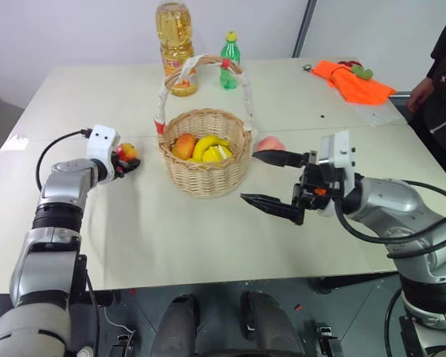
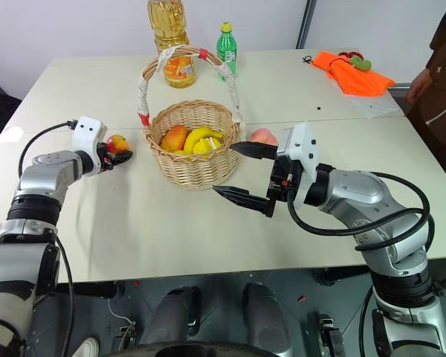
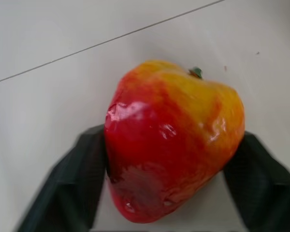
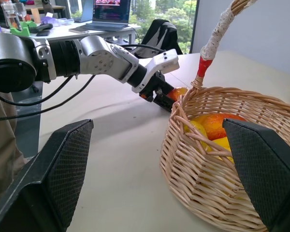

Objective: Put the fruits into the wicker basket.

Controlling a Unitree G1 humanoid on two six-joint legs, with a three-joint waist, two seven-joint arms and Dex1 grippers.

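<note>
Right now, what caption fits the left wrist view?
Black jaws shut on a glossy red-and-yellow fruit above a pale table.

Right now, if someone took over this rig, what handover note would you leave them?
Left gripper: shut on the red-and-yellow fruit, at the table surface, left of the wicker basket.
Right gripper: open, empty, hanging right of the basket.
Peach: on the table just right of the basket, behind the right gripper's upper finger.
Basket: holds bananas and an orange fruit, also among the job's fruits.
Done: red-and-yellow fruit gripped.
Left: carry it into the basket, then pick up the peach and drop it in too.
</note>
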